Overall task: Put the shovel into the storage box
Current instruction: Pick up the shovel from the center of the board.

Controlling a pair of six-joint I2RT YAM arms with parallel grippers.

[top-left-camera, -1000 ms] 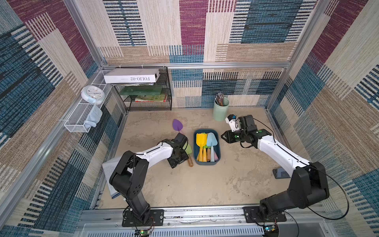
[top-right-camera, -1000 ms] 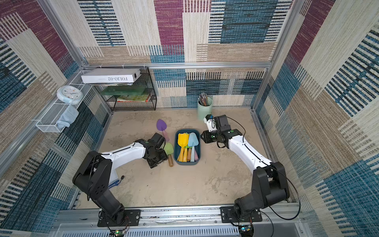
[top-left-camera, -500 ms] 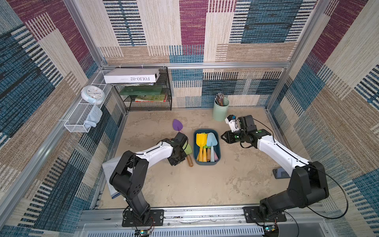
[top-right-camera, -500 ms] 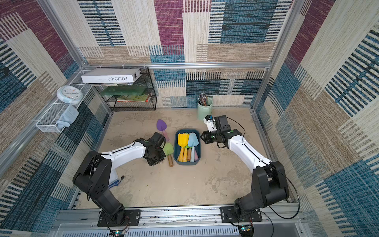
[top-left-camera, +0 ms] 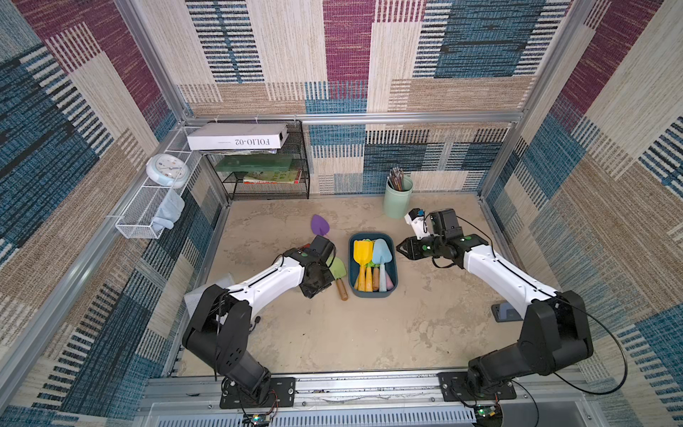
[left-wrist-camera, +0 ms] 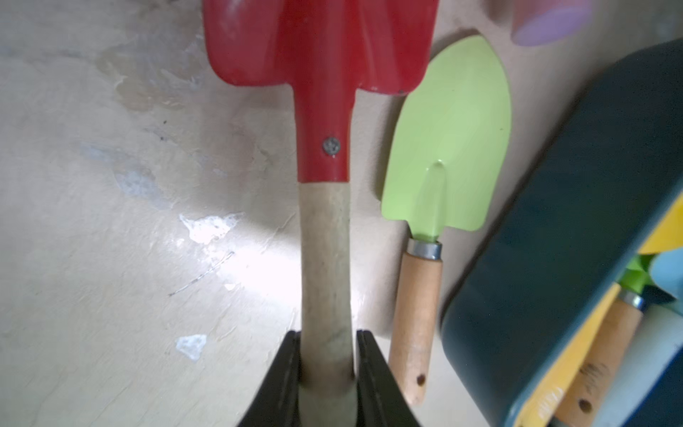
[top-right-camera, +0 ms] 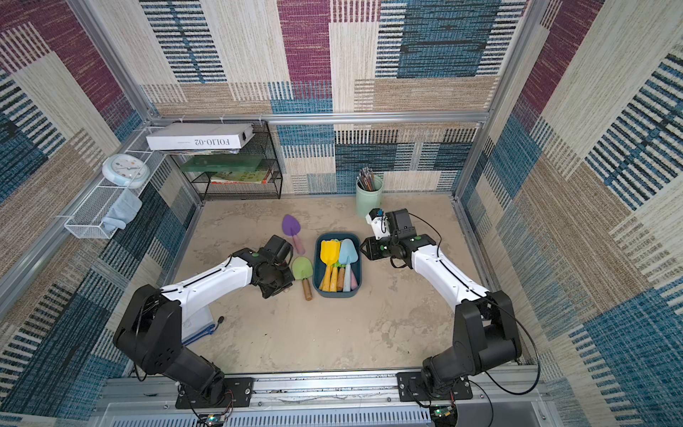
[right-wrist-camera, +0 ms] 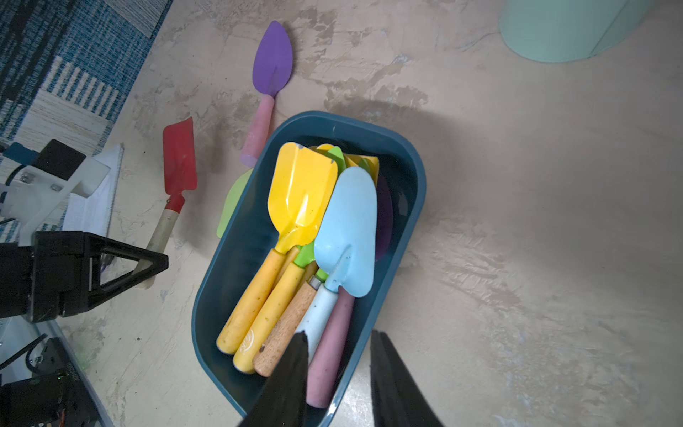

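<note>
The shovel [left-wrist-camera: 321, 55] has a red blade and a pale wooden handle, and it lies low over the floor left of the storage box. My left gripper [left-wrist-camera: 327, 336] is shut on that handle; in a top view the left gripper [top-left-camera: 313, 286] and wrist hide most of it. The shovel [right-wrist-camera: 180, 162] points its blade away from the left arm. The storage box [top-left-camera: 394, 273] [top-right-camera: 360, 273] [right-wrist-camera: 417, 177] is dark teal and holds several shovels, yellow and light blue on top. My right gripper [top-left-camera: 400, 248] [top-right-camera: 363, 249] [right-wrist-camera: 338, 336] hangs open at the box's right side, holding nothing.
A green shovel [top-left-camera: 337, 268] [left-wrist-camera: 451, 148] lies between the left wrist and the box. A purple shovel [top-left-camera: 320, 224] [right-wrist-camera: 272, 59] lies behind them. A mint cup [top-left-camera: 397, 197] stands at the back, a black wire shelf [top-left-camera: 266, 185] back left, white papers [top-left-camera: 196, 299] by the left arm.
The left gripper's jaws have closed on the red shovel's handle. The left arm has risen a little; the right arm has stayed almost where it was.
</note>
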